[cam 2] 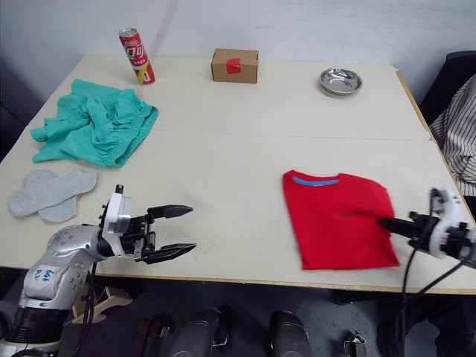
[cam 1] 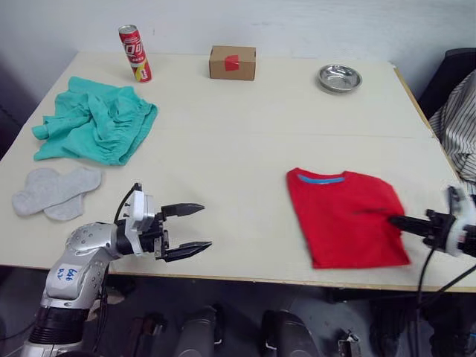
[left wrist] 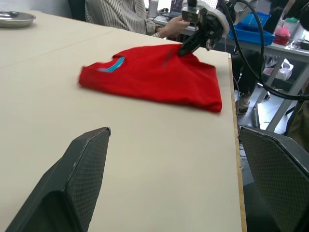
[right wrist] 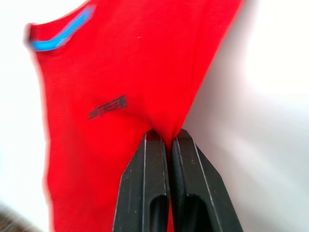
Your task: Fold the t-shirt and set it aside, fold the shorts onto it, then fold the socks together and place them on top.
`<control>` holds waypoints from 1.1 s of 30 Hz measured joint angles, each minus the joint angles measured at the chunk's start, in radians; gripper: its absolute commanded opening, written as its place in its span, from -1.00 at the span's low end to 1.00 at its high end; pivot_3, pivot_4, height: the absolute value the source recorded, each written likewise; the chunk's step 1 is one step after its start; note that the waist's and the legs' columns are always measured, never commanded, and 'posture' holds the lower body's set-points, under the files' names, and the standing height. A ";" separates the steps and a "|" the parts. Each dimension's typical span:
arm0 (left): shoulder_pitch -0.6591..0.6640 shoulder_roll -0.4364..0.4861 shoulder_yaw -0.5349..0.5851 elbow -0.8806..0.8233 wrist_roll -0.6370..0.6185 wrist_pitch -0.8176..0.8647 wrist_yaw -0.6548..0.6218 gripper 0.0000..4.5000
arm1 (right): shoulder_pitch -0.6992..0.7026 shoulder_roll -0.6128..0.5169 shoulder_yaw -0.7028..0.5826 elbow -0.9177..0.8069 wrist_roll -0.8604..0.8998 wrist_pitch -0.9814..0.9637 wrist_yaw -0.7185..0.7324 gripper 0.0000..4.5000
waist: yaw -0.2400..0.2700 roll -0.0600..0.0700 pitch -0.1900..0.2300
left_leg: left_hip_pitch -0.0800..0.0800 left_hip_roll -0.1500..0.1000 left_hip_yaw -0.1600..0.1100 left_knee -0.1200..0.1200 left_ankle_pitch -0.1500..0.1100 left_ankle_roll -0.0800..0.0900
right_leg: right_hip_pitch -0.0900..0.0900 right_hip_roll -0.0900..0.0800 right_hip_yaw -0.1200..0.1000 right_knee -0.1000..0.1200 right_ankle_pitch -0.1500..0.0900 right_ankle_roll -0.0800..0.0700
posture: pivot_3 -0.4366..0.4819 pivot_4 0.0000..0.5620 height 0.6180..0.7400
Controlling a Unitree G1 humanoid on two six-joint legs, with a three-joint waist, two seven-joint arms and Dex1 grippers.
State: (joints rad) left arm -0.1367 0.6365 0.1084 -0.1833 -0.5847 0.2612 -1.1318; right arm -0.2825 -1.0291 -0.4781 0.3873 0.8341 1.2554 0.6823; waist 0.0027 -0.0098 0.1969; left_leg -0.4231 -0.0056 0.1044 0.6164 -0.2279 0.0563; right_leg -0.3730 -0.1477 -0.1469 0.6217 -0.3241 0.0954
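Observation:
The red t-shirt [cam 1: 344, 214] lies folded near the table's front right, blue neckband toward the back. My right gripper [cam 1: 394, 220] is shut on the t-shirt's right edge; the pinched fabric [right wrist: 166, 131] bunches between its fingers. My left gripper [cam 1: 195, 228] hovers open over the front left of the table, holding nothing. The teal shorts [cam 1: 97, 119] lie crumpled at the back left. The grey socks [cam 1: 56, 191] lie flat one across the other in front of the shorts.
A red can [cam 1: 135, 53], a cardboard box [cam 1: 232, 62] and a metal bowl [cam 1: 339, 77] stand along the back edge. A person in a striped shirt [cam 1: 460, 126] sits past the table's right edge.

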 measured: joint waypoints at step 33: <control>0.341 0.018 0.516 0.328 0.119 -0.290 0.257 1.00 | 0.180 0.111 0.108 -0.519 -0.376 -1.024 0.332 0.98 | 0.000 -0.007 -0.001 | 0.002 0.005 0.006 0.000 -0.012 -0.002 | -0.003 0.001 0.011 -0.004 0.001 0.001 | -0.05 -0.47 1.00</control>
State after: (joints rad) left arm 0.2045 0.6543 0.6240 0.1450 -0.4660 -0.0286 -0.8746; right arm -0.1022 -0.9182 -0.3704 -0.1314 0.4578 0.2309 1.0145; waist 0.0026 -0.0169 0.1963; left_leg -0.4212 -0.0009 0.1105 0.6159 -0.2401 0.0541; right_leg -0.3758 -0.1467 -0.1357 0.6180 -0.3232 0.0968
